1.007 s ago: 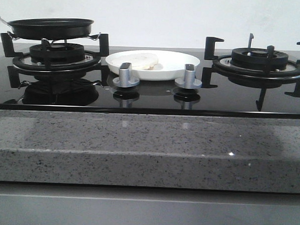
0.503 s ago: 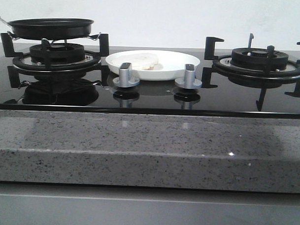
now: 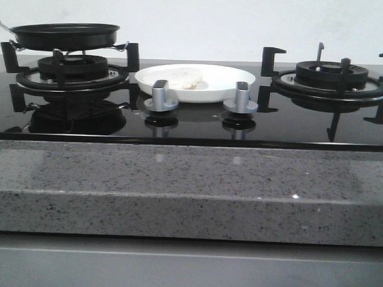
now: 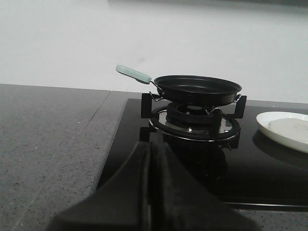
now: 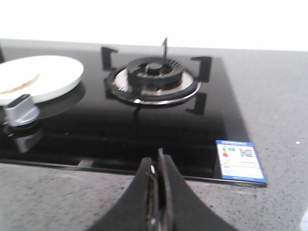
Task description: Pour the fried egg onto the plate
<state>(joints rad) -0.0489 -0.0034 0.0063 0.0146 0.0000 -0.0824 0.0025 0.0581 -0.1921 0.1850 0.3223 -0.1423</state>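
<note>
Grey speckled stone table carries black glass hob. Directly on hob glass: white plate at centre, between left burner and right burner; two silver knobs in front of plate.

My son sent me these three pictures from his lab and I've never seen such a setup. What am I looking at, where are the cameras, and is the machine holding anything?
It is a robot with two arms at a gas hob. One picture looks forward over the stone counter; the other two come from cameras on each arm's wrist. The dark wedge low in each is that arm's gripper: left gripper, right gripper. Both have their jaws closed together and hold nothing.

On the hob, a black frying pan with a pale green handle sits on the left burner. The right burner is bare. Between them a white plate holds the fried egg, behind two silver knobs.
</note>
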